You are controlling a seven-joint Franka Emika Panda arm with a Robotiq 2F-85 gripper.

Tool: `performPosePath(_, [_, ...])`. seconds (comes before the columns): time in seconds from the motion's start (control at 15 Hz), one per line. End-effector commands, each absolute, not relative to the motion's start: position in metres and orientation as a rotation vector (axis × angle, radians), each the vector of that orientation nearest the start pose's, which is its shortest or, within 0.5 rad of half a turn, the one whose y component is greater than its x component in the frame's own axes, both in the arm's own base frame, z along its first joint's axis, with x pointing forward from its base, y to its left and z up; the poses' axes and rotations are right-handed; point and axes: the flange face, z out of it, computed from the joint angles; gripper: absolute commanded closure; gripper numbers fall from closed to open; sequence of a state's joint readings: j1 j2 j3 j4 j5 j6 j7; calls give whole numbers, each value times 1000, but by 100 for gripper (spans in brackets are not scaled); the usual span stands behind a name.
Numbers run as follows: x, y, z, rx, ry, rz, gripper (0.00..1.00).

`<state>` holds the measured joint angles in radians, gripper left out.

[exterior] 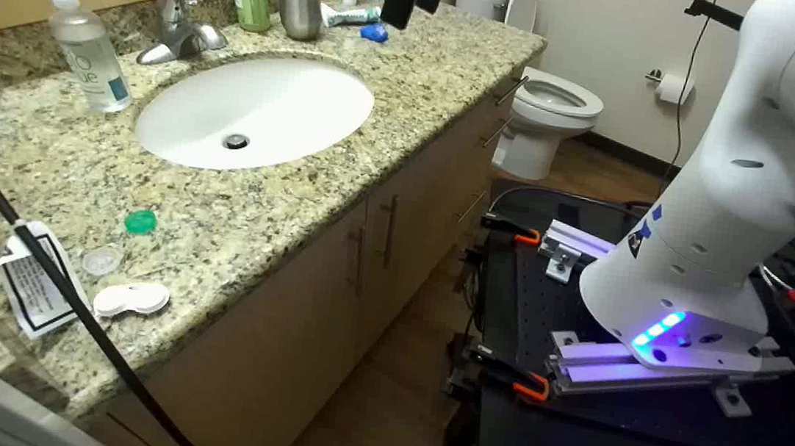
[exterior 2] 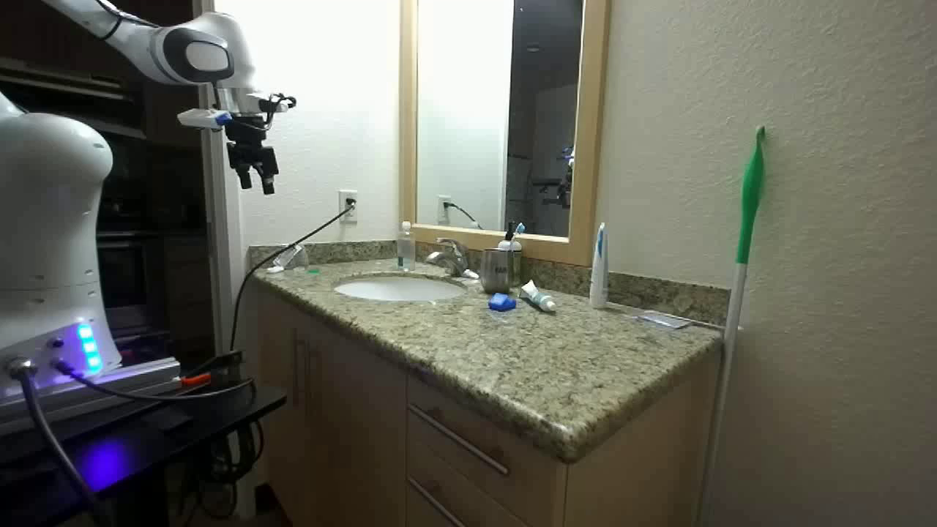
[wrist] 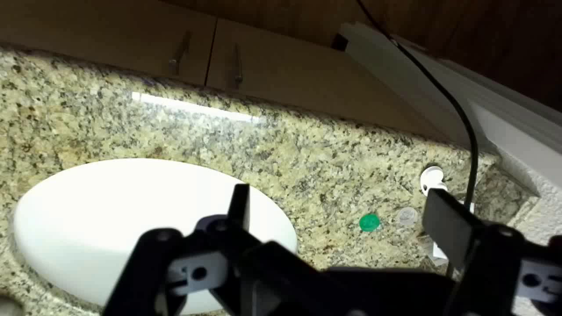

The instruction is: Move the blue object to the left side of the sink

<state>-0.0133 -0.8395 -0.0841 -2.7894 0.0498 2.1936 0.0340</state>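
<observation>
The gripper (wrist: 337,215) hung wide-jawed above a granite bathroom counter (exterior 2: 527,359), where the blue object (exterior 2: 502,302) lay near the sink (exterior: 292,97).

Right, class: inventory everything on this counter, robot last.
sink: one, white, in counter
faucet: one, chrome, beside sink
tumbler: one, silver, near sink
blue object: one, blue, near tumbler
toothbrush: one, bluish, in tumbler
pump bottle: one, green, beside tumbler
capped bottle: one, clear, near faucet
tubes: two, whitish, near tumbler
lens case: one, white, near counter edge
discs: two, green/clear, near lens case
packets: two, whitish, opposite ends
arm: one, white, beside counter
hand: one, black, on arm
</observation>
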Motion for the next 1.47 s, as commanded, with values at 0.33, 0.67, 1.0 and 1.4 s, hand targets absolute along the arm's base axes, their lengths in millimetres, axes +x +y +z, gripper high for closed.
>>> performPosePath(0.33, [317,-49,465,-2956,271,-390,0])
performPosePath(0.67, [352,-58,447,-3012,474,-419,0])
performPosePath(1.0, [401,-165,442,-2885,916,-538,0])
performPosePath(1.4, [428,-203,441,-2760,1172,-541,0])
